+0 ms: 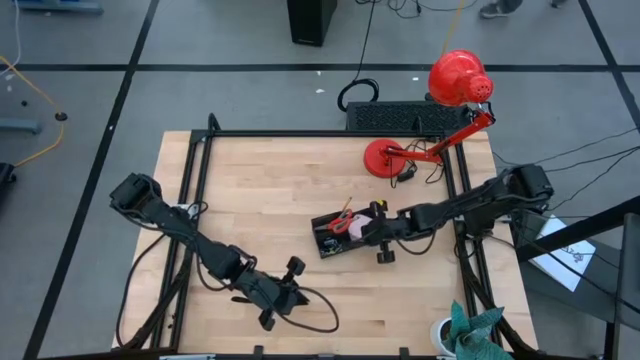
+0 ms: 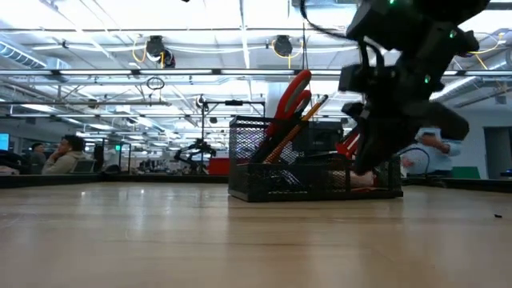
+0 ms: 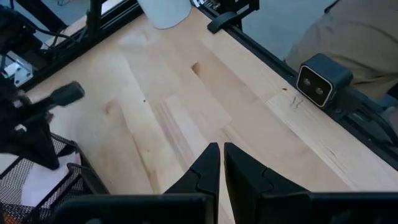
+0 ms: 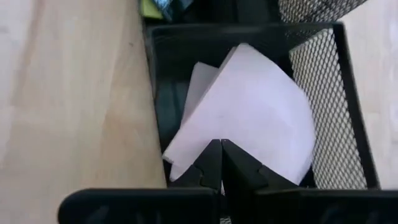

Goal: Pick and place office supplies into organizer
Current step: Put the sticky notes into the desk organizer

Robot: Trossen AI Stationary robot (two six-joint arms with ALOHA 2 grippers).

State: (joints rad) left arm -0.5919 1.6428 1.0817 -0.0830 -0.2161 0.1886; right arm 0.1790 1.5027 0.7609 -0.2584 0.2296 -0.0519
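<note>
Left gripper [image 1: 283, 297] idle nr table's front edge, fingers [image 3: 208, 167] closed to a narrow slit, empty. Organizer [image 1: 341, 232] at centre-right: scissors [image 2: 290, 98] and pencil [image 2: 308, 112] already stand inside. Right gripper [image 1: 381, 222] over its end compartment, fingers closed, empty, just above pink sticky-note pad [image 4: 249, 112], pad in, already released. No loose supplies visible on table [image 1: 270, 190]; task prob. nr complete.

1. The organizer [image 1: 338, 234] sits on the table [image 1: 270, 190], right of centre.
2. The scissors [image 2: 290, 99] and a pencil [image 2: 302, 117] stand tilted inside it.
3. The sticky pad [image 4: 249, 118] lies in one compartment, under the right gripper [image 4: 221, 163].
4. The lamp [image 1: 392, 157] stands behind the organizer.
5. The left gripper [image 1: 287, 292] is near the front edge, well apart.
</note>
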